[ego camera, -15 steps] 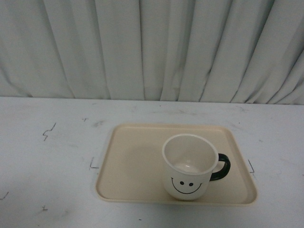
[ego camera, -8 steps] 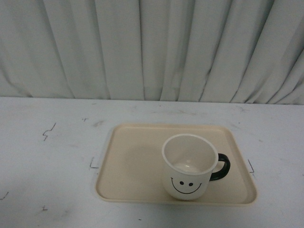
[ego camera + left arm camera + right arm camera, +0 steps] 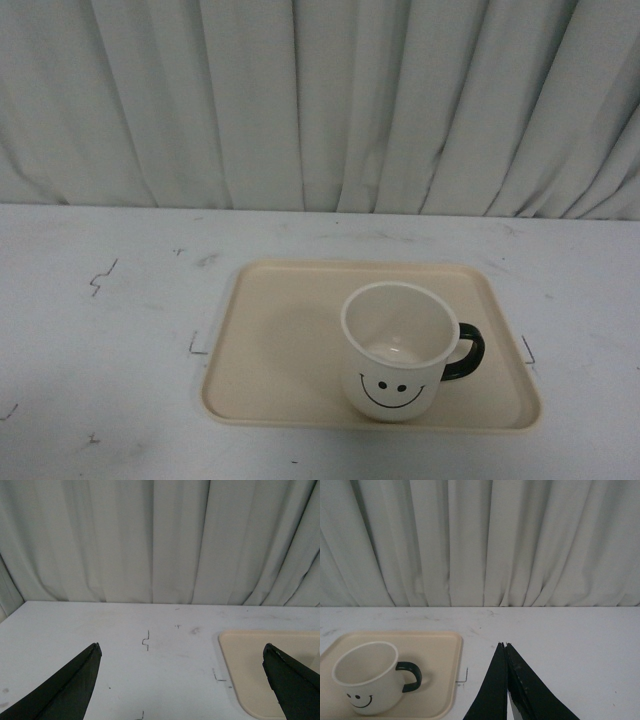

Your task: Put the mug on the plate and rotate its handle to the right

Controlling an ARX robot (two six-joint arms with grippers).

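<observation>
Cream-white and round, the one ceramic-looking mug [image 3: 395, 350] with a black smiley face on its side stands upright on the large flat beige rectangular plate [image 3: 290, 340] with rounded corners and a low rim, in the plate's near-right part. Its thick, glossy black loop handle [image 3: 468, 352] points to the robot's right, and the face looks toward the robot. The mug's inside appears empty.

Both halves of the task look done from how things lie: mug on plate, handle to the right. What remains, by my judgement, is only to keep the arms clear and leave the mug untouched; no further turn seems called for.

Neither arm shows in the front view. The left pincer [image 3: 182, 680] has its two dark fingers spread wide, holding nothing, above the white tabletop [image 3: 110, 330] beside the plate's left edge. The right pincer [image 3: 506, 680] has its fingers pressed together on nothing, apart from the mug, to its right.

Count: one mug, one handle, one plate, two pincers. Pale pleated curtain [image 3: 320, 100] hangs behind the tabletop.
</observation>
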